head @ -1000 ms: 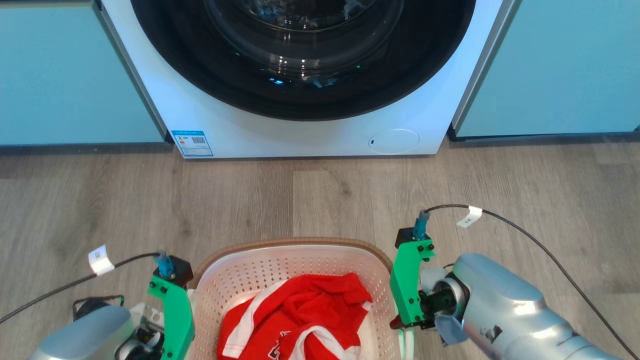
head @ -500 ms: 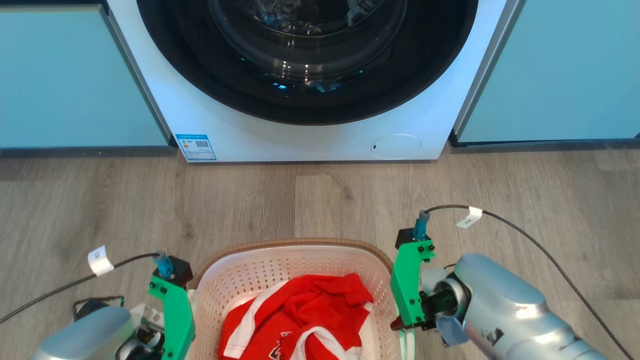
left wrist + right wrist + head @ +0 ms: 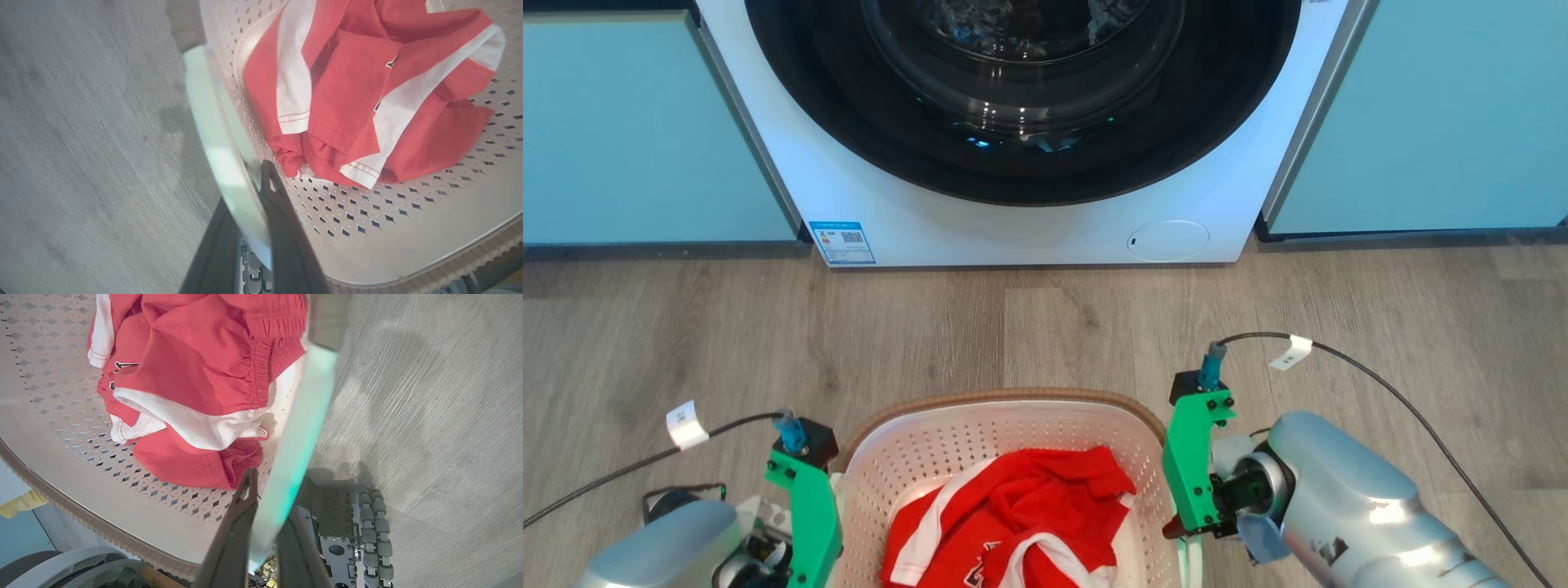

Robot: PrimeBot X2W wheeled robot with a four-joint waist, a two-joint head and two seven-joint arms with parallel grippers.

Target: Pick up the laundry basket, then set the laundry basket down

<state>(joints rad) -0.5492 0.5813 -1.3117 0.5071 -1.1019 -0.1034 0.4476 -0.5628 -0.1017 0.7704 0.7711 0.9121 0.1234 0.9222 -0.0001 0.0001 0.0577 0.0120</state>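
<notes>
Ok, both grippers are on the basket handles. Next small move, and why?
Probably move both arms together, level: the left gripper and right gripper are each shut on a handle of the laundry basket, and a red garment lies loose inside.

One laundry basket [image 3: 1001, 396] has two pale handles, the left handle [image 3: 212, 134] and the right handle [image 3: 304, 428], and holds one bundle of red-and-white clothing [image 3: 1021, 514]; whether that is one piece or several I cannot tell. One washer [image 3: 1029, 229] carries one blue sticker [image 3: 842, 242] and one round cover [image 3: 1168, 241], with two blue cabinet fronts beside it, the left front [image 3: 637, 122] and the right front [image 3: 1437, 114]. There are two end effectors, the left end effector [image 3: 247, 190] and the right end effector [image 3: 271, 494], two green brackets [image 3: 813, 506] [image 3: 1188, 474], and two black cables [image 3: 621, 474] [image 3: 1388, 392], each with one white tag [image 3: 682, 425] [image 3: 1290, 353].
</notes>
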